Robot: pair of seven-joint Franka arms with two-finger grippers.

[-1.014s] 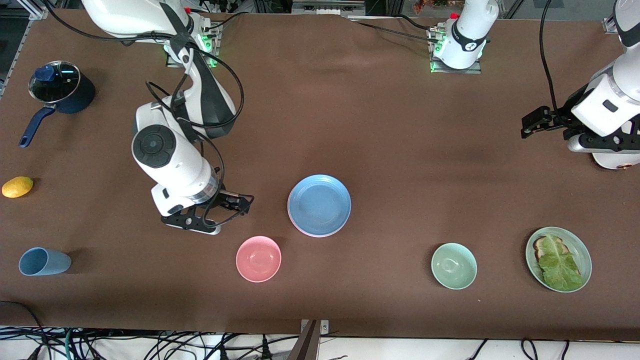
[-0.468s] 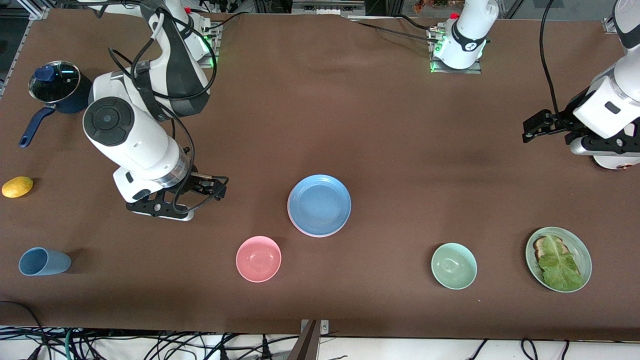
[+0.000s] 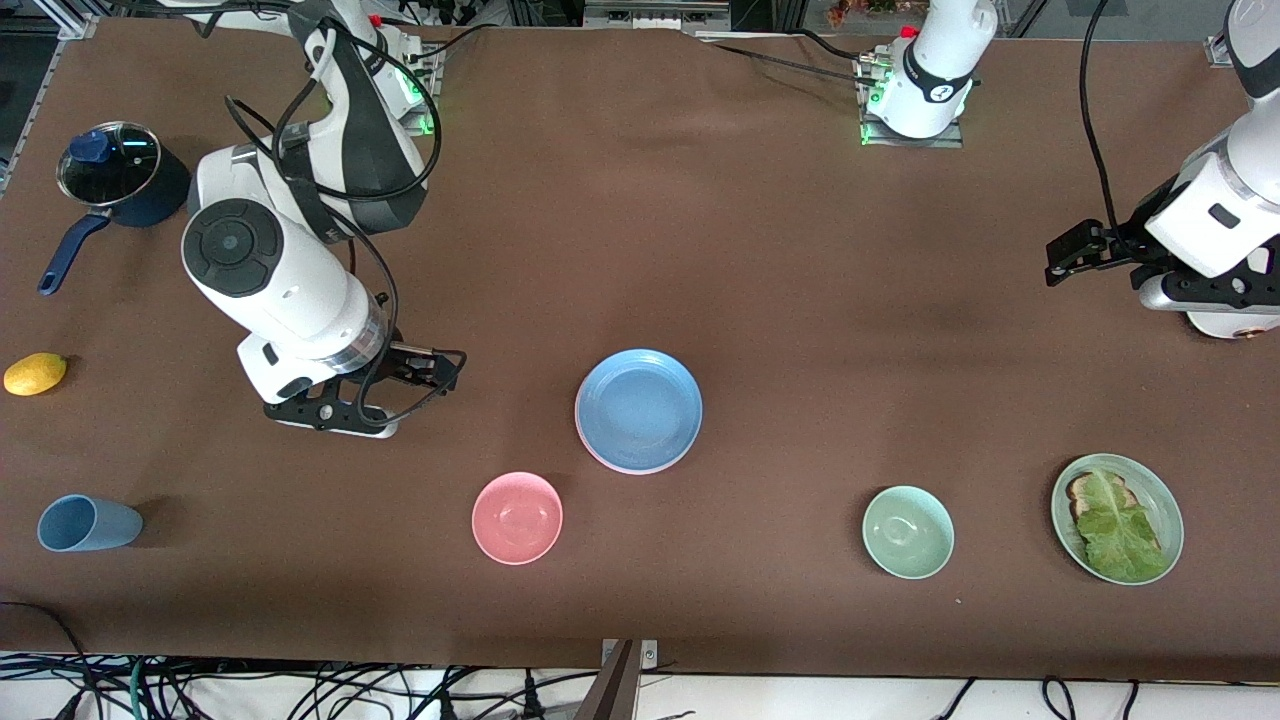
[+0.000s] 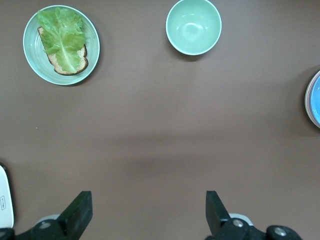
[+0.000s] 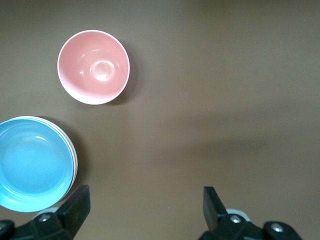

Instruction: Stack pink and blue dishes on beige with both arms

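The blue plate (image 3: pixel 638 409) lies on top of a stack at the middle of the table. The pink plate's rim (image 5: pixel 75 160) peeks out right under it. The beige plate is hidden beneath them. My right gripper (image 3: pixel 447 374) hangs open and empty over bare cloth, beside the stack toward the right arm's end; in the right wrist view the blue plate (image 5: pixel 32 165) lies off to one side of its wide-apart fingers (image 5: pixel 146 195). My left gripper (image 3: pixel 1062 252) waits open and empty over the left arm's end of the table (image 4: pixel 148 200).
A small pink bowl (image 3: pixel 517 517) sits nearer the camera than the stack. A pale green bowl (image 3: pixel 908 532) and a green plate (image 3: pixel 1172 512) with toast and lettuce lie toward the left arm's end. A blue cup (image 3: pixel 88 523), lemon (image 3: pixel 35 373) and lidded pot (image 3: pixel 115 178) are at the right arm's end.
The right arm drew its open gripper away from the stack toward its own end of the table, then eased back slightly. The left arm barely moved. The plates stayed put.
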